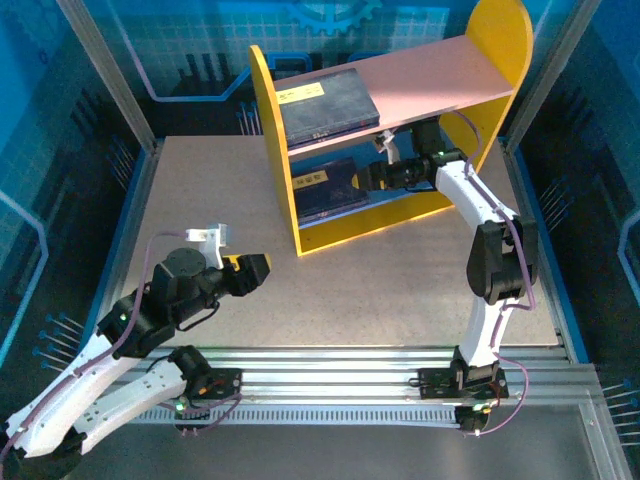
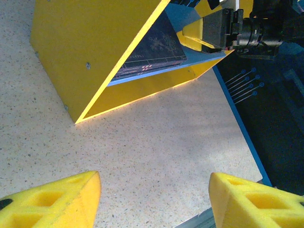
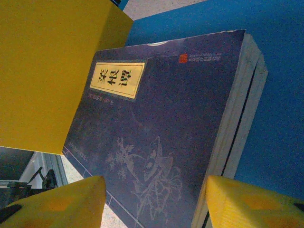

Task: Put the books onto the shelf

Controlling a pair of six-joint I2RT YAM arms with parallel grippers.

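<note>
The shelf [image 1: 275, 150] stands at the far side of the table [image 2: 142, 142]. An upper book [image 1: 325, 103] lies flat on its pink board, at the left yellow panel. Its long axis runs along the board with the label toward that panel, and the board beyond is bare. The lower book [image 3: 166, 133] lies likewise on the blue board; two are stacked there. My right gripper [image 3: 154, 185] reaches into the lower tier, fingers apart at the unlabelled end. My left gripper [image 2: 154, 180], spread and empty, hovers over open table before the shelf's left corner.

Books [image 1: 325, 100]: at least three, two of them stacked on the lower board. Shelf [image 1: 272, 150]: one. Boards [image 1: 440, 80]: two. Robot arms [image 1: 490, 250]: two.
</note>
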